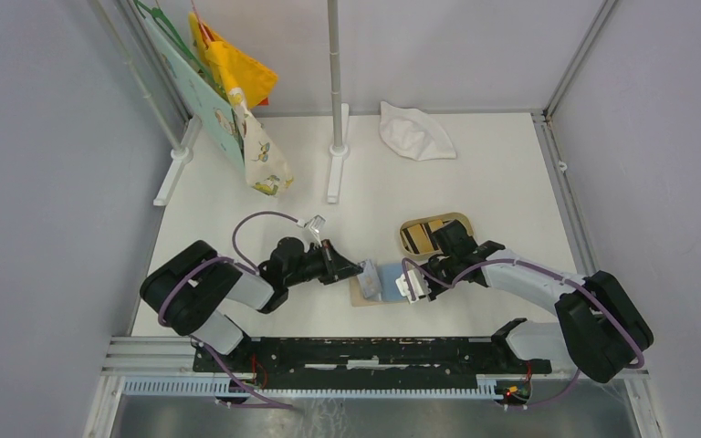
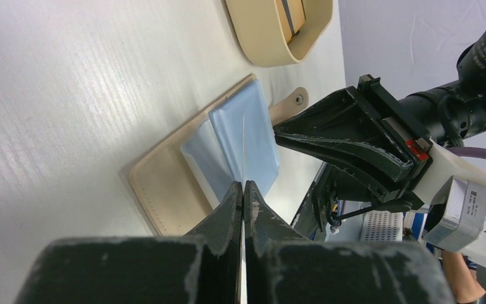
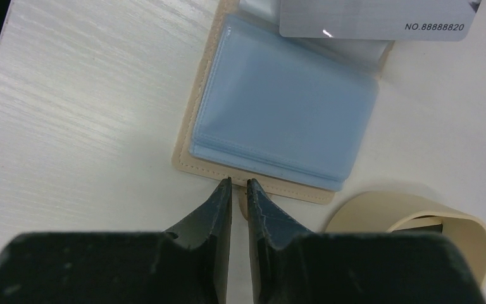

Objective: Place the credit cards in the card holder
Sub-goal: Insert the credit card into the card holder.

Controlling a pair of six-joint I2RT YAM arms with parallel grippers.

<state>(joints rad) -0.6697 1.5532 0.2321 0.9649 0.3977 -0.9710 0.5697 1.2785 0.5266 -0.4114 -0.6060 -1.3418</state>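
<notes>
While beige card holder (image 2: 164,196) lies open, glossy blue pockets (image 3: 285,107)

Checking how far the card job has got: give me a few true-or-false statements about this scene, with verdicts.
1. The card holder lies open, blue lining up. True.
2. The left pincer stands wide open. False: it is shut on a grey-white card.
3. The tan tray holds cards. True.
4. The white cloth covers the card holder. False: the cloth lies far off, by the back wall.
</notes>
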